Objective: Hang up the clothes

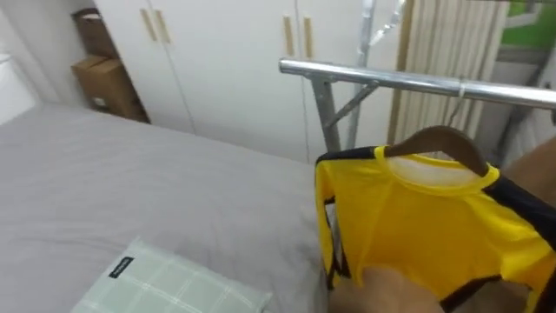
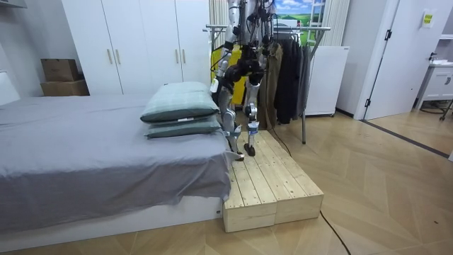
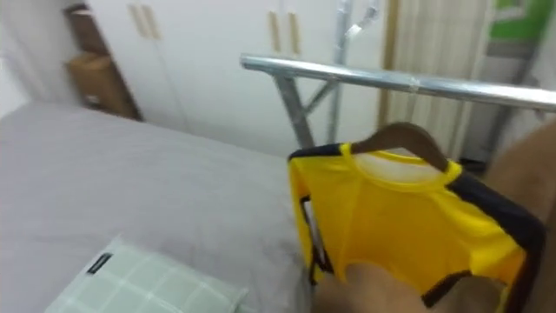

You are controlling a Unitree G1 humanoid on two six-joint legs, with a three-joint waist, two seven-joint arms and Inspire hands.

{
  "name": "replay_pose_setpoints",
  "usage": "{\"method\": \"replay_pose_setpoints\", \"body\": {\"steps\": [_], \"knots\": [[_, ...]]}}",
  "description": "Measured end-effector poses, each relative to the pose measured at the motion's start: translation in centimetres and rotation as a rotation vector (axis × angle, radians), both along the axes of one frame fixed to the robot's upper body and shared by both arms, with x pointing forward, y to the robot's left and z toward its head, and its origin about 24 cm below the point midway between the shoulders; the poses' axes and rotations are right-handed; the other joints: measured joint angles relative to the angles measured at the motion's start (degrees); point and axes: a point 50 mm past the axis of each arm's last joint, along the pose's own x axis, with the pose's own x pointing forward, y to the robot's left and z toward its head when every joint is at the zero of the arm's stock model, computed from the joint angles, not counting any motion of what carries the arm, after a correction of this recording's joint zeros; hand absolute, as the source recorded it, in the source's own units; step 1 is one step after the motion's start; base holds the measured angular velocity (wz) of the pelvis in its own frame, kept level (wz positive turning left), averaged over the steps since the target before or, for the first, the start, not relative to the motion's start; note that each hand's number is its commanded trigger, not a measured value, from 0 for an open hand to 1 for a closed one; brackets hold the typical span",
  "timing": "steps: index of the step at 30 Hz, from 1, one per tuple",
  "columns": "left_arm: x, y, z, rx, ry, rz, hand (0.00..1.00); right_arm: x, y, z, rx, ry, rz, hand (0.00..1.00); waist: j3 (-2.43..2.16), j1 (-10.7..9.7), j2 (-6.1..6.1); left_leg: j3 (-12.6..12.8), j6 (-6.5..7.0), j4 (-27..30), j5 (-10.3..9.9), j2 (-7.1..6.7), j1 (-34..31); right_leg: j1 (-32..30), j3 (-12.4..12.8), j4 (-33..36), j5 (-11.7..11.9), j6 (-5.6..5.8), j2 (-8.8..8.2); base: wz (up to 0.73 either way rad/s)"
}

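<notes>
Hanging on the rail (image 1: 391, 78) is, I judge, the step just done. The yellow shirt (image 1: 417, 217) sits on its hanger (image 1: 443, 139) just under the rail, and the hook is over it. Both my grippers are open, the shirt already released. A pale blur at the shirt's hem may be a hand (image 1: 395, 291); its fingers I cannot tell. The eye views give the shirt close, while the room view adds my stance: on a platform (image 2: 272, 184) beside the bed (image 2: 85, 142), before the rack (image 2: 304, 113) with dark clothes (image 2: 287, 71).
</notes>
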Motion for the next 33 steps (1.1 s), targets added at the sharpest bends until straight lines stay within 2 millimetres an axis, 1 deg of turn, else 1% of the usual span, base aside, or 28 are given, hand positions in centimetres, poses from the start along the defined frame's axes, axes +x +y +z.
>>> {"method": "replay_pose_setpoints", "body": {"steps": [1,2,3,4,5,6,8,10,12,13,14,16,17,18,19,20,21,22,23,24,25,26,27,28,29,30,31,33], "knots": [[-0.1,0.1,0.0,0.003,-0.002,0.015,0.0,-0.3,-0.1,0.0,0.0,0.008,-0.014,0.0,0.11,0.0,-0.27,0.4,-0.14,0.0,-0.1,-0.01,0.0,1.0,-2.0,0.0,-0.5,0.34,-0.17,1.05],[-0.1,0.2,0.0,0.009,-0.004,0.021,0.0,-0.7,-0.2,-0.1,-0.001,0.017,-0.021,0.0,0.09,-0.3,-0.51,1.3,-0.15,0.1,-0.3,-0.02,0.1,2.1,-4.1,-0.1,-0.9,0.79,-0.4,0.89],[-0.1,0.2,0.0,0.014,-0.007,0.02,0.0,-0.9,-0.2,-0.1,-0.002,0.023,-0.024,0.0,0.13,-0.5,-0.64,1.6,-0.11,0.1,-0.3,-0.08,0.2,2.7,-5.1,-0.3,-1.1,0.92,-0.43,0.85],[0.1,0.3,0.1,0.022,-0.012,0.022,0.0,-1.3,-0.2,-0.2,0.001,0.039,-0.025,0.0,0.2,-0.4,-1.03,2.9,-0.12,-0.4,-0.4,-0.19,0.8,3.7,-6.2,-0.7,-1.3,1.32,-0.44,0.54],[0.1,0.4,0.1,0.027,-0.012,0.021,0.0,-1.3,-0.1,-0.3,0.004,0.045,-0.025,0.0,0.17,-0.4,-1.2,3.6,-0.12,-0.8,-0.4,-0.2,1.2,4.2,-6.8,-1.0,-1.4,1.42,-0.45,0.53],[0.2,0.6,0.1,0.033,-0.013,0.019,0.0,-1.4,0.1,-0.3,0.009,0.048,-0.02,0.0,0.24,-0.5,-1.55,4.1,-0.12,-1.0,-0.4,-0.35,1.4,5.0,-7.9,-1.5,-1.5,1.68,-0.45,0.43],[0.5,1.1,0.2,0.046,-0.019,0.014,0.0,-1.5,0.1,-0.4,0.016,0.061,-0.011,0.0,0.21,-0.6,-2.05,3.9,-0.13,-1.4,-0.4,-0.7,1.4,5.8,-9.5,-2.0,-1.6,1.86,-0.45,0.44],[0.9,1.7,0.3,0.06,-0.027,0.007,0.0,-1.7,0.1,-0.5,0.017,0.074,-0.012,0.0,0.33,-0.9,-2.64,3.9,-0.12,-1.9,-0.4,-1.17,1.3,6.7,-11.4,-2.1,-1.6,2.25,-0.62,0.42],[1.1,1.7,0.3,0.071,-0.027,0.007,0.0,-1.6,0.1,-0.6,0.016,0.083,-0.014,0.0,0.3,-0.9,-2.79,3.8,-0.05,-2.5,-0.4,-1.57,0.9,6.7,-12.7,-1.8,-1.3,2.73,-0.9,0.34],[1.3,1.7,0.3,0.074,-0.027,0.007,0.0,-1.6,0.0,-0.6,0.01,0.091,-0.018,0.0,0.42,-1.0,-2.79,3.1,0.06,-3.5,-0.4,-2.23,0.8,7.0,-13.2,-1.0,-1.2,2.92,-1.41,0.36],[1.4,1.7,0.3,0.075,-0.027,0.007,0.0,-1.6,-0.1,-0.6,0.006,0.095,-0.021,0.0,0.44,-1.0,-2.78,2.6,0.09,-3.9,-0.4,-2.45,0.8,7.0,-13.2,-0.6,-1.1,3.18,-1.59,0.44],[1.5,1.8,0.3,0.083,-0.031,0.004,0.0,-1.8,-0.3,-0.6,-0.007,0.104,-0.041,0.0,0.49,-1.3,-2.91,1.1,0.77,-5.2,-0.2,-3.7,0.9,7.3,-12.9,1.4,-0.9,3.44,-2.82,0.58],[1.6,1.8,0.3,0.087,-0.033,0.002,0.0,-1.9,-0.4,-0.6,-0.011,0.104,-0.047,0.0,0.53,-1.3,-3.0,1.0,1.14,-5.4,0.0,-4.13,0.9,7.3,-12.8,2.2,-0.9,3.44,-3.37,0.8],[1.6,1.8,0.3,0.091,-0.036,-0.003,0.0,-2.0,-0.6,-0.6,-0.024,0.109,-0.055,0.0,0.66,-1.6,-2.94,0.3,1.86,-5.5,0.0,-4.72,0.9,7.4,-12.2,4.3,-0.9,3.51,-4.35,0.97],[1.6,1.7,0.3,0.094,-0.042,-0.003,0.0,-2.5,-0.8,-0.6,-0.03,0.118,-0.079,0.0,0.68,-1.8,-2.94,-1.4,2.59,-5.6,-0.2,-5.4,1.0,7.0,-8.8,7.7,-0.8,3.48,-5.14,1.05],[1.6,1.7,0.3,0.095,-0.045,-0.002,0.0,-2.6,-0.8,-0.6,-0.03,0.119,-0.096,0.0,0.69,-1.9,-2.81,-2.8,2.96,-5.7,-0.3,-5.85,1.1,6.2,-6.0,10.1,-0.7,3.34,-5.56,1.13],[1.7,1.7,0.3,0.096,-0.05,-0.006,0.0,-2.9,-0.9,-0.6,-0.022,0.118,-0.137,0.0,0.77,-2.6,-1.76,-6.6,3.53,-5.6,-0.5,-5.83,1.6,3.7,1.5,14.1,-0.6,1.84,-5.43,1.24],[1.9,1.9,0.3,0.109,-0.057,-0.004,0.0,-2.8,-0.5,-0.7,-0.006,0.11,-0.161,0.0,0.73,-3.1,-1.99,-10.1,3.73,-4.7,-0.6,-5.91,0.6,2.1,9.2,12.2,-2.2,1.62,-3.27,1.43],[2.2,2.0,0.4,0.121,-0.067,-0.003,0.0,-2.3,-0.3,-0.7,0.0,0.099,-0.165,0.0,0.74,-3.2,-2.03,-13.1,3.87,-4.2,-0.6,-6.11,-0.7,0.0,14.5,7.6,-2.6,1.74,-1.07,1.27],[2.3,2.0,0.4,0.126,-0.068,-0.003,0.0,-2.2,-0.3,-0.7,-0.003,0.096,-0.166,0.0,0.74,-3.5,-2.02,-14.6,3.88,-3.9,-0.7,-6.26,-1.2,-0.9,16.5,5.3,-2.3,1.83,-0.33,1.24],[2.3,2.1,0.4,0.137,-0.066,0.005,0.0,-2.4,-0.4,-0.7,-0.013,0.102,-0.175,0.0,0.82,-3.6,-2.33,-17.5,3.87,-3.5,-0.7,-7.08,-1.3,-2.5,20.5,0.3,0.3,2.56,0.55,1.5],[2.3,2.1,0.3,0.134,-0.065,0.023,0.0,-3.0,-0.6,-0.7,-0.033,0.117,-0.185,0.0,0.46,-4.2,-2.56,-20.2,3.65,-2.9,-1.0,-8.04,-1.6,-1.9,21.3,0.1,3.7,3.11,0.63,1.35],[2.3,2.1,0.4,0.131,-0.073,0.034,0.0,-3.3,-0.7,-0.7,-0.043,0.124,-0.193,0.0,0.03,-3.7,-2.62,-20.5,3.64,-3.0,-1.0,-8.2,-1.6,-1.1,20.4,-0.6,3.6,3.14,0.54,0.98],[2.4,2.1,0.4,0.13,-0.087,0.05,0.0,-3.0,-0.9,-0.6,-0.056,0.12,-0.202,0.0,0.13,-2.6,-2.53,-21.3,3.53,-3.3,-1.1,-8.56,-1.5,0.5,19.4,-2.7,2.8,3.8,0.67,0.39],[2.4,2.1,0.4,0.129,-0.09,0.066,0.0,-3.0,-0.9,-0.6,-0.062,0.123,-0.204,0.0,0.15,-2.6,-2.41,-21.9,3.52,-3.4,-1.1,-8.69,-1.5,1.2,18.8,-3.3,2.9,3.85,0.85,0.5],[2.4,2.1,0.4,0.133,-0.094,0.088,0.0,-2.8,-1.0,-0.6,-0.066,0.119,-0.204,0.0,0.16,-2.6,-2.13,-23.3,3.49,-3.6,-1.1,-9.19,-1.3,2.3,18.0,-4.0,2.8,4.05,1.12,0.41],[2.2,2.2,0.4,0.138,-0.1,0.106,0.0,-2.6,-0.9,-0.6,-0.062,0.115,-0.202,0.0,0.06,-1.9,-1.94,-23.9,3.45,-4.0,-1.1,-9.45,-1.0,3.0,17.8,-4.1,2.7,4.13,1.12,0.32],[1.8,2.4,0.5,0.142,-0.108,0.154,0.0,-2.1,-0.7,-0.6,-0.054,0.108,-0.187,0.0,0.09,-1.3,-1.98,-24.5,3.42,-4.2,-1.0,-9.72,-1.0,3.6,17.3,-4.3,2.6,4.25,1.06,0.22]]}}
